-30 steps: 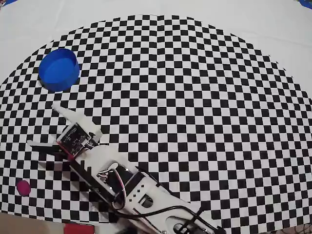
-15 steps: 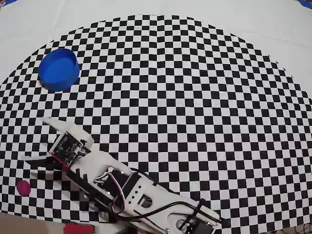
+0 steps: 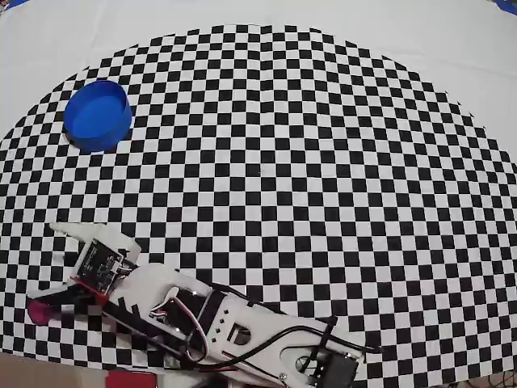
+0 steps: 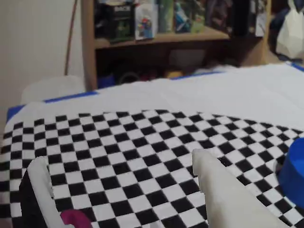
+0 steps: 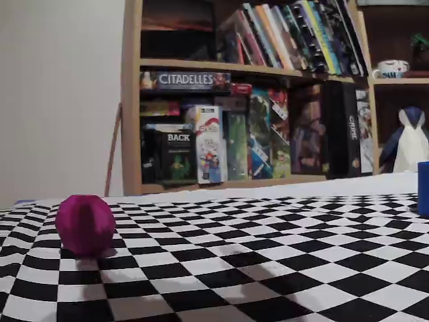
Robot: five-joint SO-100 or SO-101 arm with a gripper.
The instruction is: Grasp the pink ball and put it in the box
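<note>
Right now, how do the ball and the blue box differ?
The ball is a small pink sphere; the box is a much bigger blue cylinder with low walls. In the overhead view the ball lies at the lower left edge of the mat by the open gripper, while the box stands far off at the upper left. Both rest on the checkered mat.

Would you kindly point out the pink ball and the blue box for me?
pink ball (image 5: 85,225), fixed view, middle of its near side.
box (image 3: 97,115), overhead view, its blue inside floor.
</note>
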